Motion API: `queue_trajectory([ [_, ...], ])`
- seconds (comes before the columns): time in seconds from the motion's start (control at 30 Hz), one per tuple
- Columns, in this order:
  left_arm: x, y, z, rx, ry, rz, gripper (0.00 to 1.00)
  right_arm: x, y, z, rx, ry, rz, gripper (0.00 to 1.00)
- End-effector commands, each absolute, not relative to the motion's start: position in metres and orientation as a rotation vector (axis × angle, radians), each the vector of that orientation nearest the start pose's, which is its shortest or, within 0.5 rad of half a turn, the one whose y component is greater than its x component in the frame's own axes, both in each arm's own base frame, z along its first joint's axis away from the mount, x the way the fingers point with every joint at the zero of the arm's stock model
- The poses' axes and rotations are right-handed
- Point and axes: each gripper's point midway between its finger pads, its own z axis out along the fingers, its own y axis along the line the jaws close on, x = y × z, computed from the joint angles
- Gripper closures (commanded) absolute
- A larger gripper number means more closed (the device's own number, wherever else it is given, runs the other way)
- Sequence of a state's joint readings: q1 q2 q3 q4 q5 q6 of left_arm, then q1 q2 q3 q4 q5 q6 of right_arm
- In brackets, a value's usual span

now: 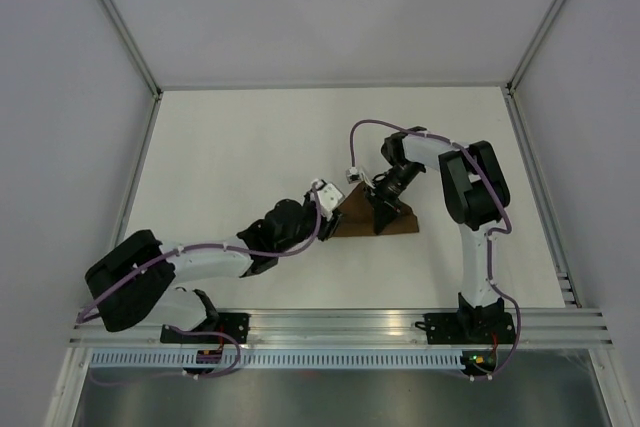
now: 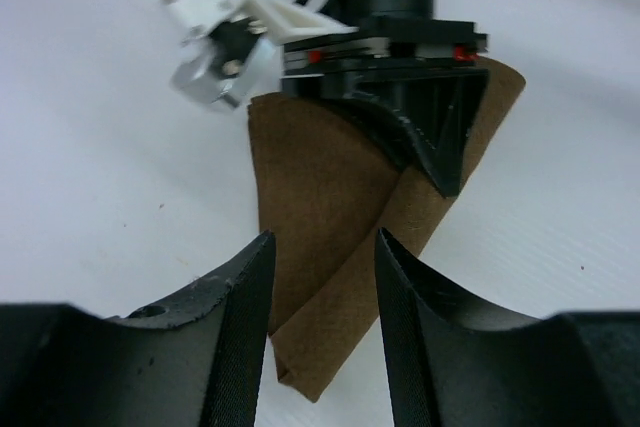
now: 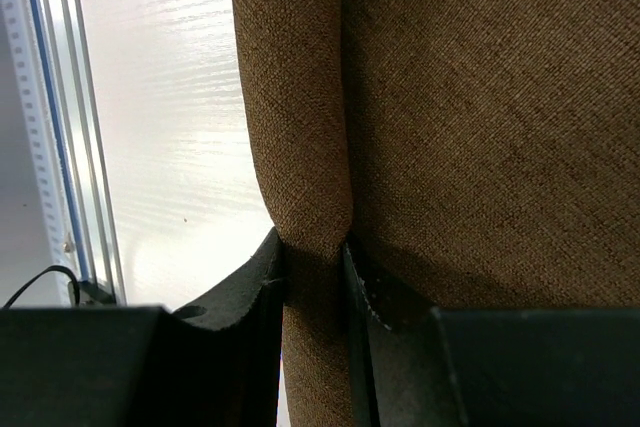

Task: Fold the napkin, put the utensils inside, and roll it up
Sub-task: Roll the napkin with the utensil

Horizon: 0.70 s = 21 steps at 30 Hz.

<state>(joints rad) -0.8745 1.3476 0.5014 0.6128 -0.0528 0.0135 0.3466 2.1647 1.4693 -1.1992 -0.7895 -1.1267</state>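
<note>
The napkin, a dark brown cloth, lies folded into a wedge on the white table between both arms. My right gripper comes down on it from behind and is shut on a rolled fold of the napkin, pinched between its fingertips. In the left wrist view the napkin narrows toward me and its pointed end lies under the gap of my left gripper, which is open and holds nothing. My right gripper sits at the napkin's far end. The utensils are hidden.
The right wrist's white camera mount with its purple cable hangs just left of the napkin's far end. A metal rail runs along the table's near edge, also visible as the rail. White walls surround the table.
</note>
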Motion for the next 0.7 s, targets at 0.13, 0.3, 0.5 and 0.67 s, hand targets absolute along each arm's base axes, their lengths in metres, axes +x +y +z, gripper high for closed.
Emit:
queue_trajectory([
  [0.13, 0.250, -0.359, 0.124, 1.124, 1.457, -0.248, 0.49, 0.255, 0.179, -0.030, -1.881, 2.312, 1.203, 0.85],
  [0.3, 0.238, -0.385, 0.092, 1.303, 1.424, -0.178, 0.47, 0.257, 0.176, -0.036, -1.876, 2.344, 1.195, 0.85],
  [0.5, 0.232, -0.403, 0.076, 1.402, 1.415, -0.209, 0.45, 0.258, 0.174, -0.041, -1.867, 2.374, 1.168, 0.85],
  [0.67, 0.228, -0.411, 0.058, 1.470, 1.411, -0.226, 0.45, 0.261, 0.174, -0.043, -1.860, 2.382, 1.165, 0.85],
])
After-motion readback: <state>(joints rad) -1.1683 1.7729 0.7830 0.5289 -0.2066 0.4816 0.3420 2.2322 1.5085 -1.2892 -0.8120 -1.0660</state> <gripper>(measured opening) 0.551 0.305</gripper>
